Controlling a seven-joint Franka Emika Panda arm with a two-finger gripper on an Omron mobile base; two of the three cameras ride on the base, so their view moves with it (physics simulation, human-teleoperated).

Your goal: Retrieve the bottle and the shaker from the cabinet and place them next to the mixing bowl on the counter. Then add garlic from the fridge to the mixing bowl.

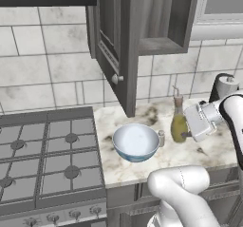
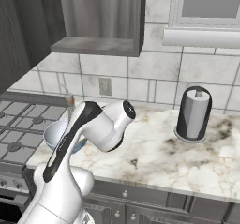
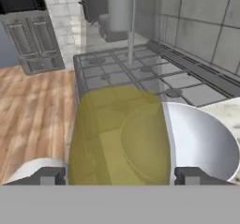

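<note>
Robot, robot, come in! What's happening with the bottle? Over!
Gripper closed, holding bottle. Bottle held above counter beside mixing bowl; shaker between them. Nothing in the way.

Bottle [image 1: 179, 126] clear w/ yellow-olive oil; mixing bowl [image 1: 136, 143] pale blue outside, white inside; shaker [image 1: 161, 138] grey-white. Counter [image 1: 209, 150] cream marble w/ brown veins. Cabinet [image 1: 121, 36] dark grey wood grain. Paper towel holder [image 2: 193, 113] dark grey.

We're in a home kitchen, rendered: a gas stove [image 1: 47, 155] sits at the worktop's [image 2: 187, 157] left edge, a tiled wall [image 1: 42, 55] runs behind it, and a dark cabinet [image 1: 142, 26] hangs above with its door [image 1: 111, 45] open. A paper-towel holder [image 2: 193, 113] stands near the worktop's back edge, and the hand view shows wooden flooring [image 3: 33, 110].
</note>
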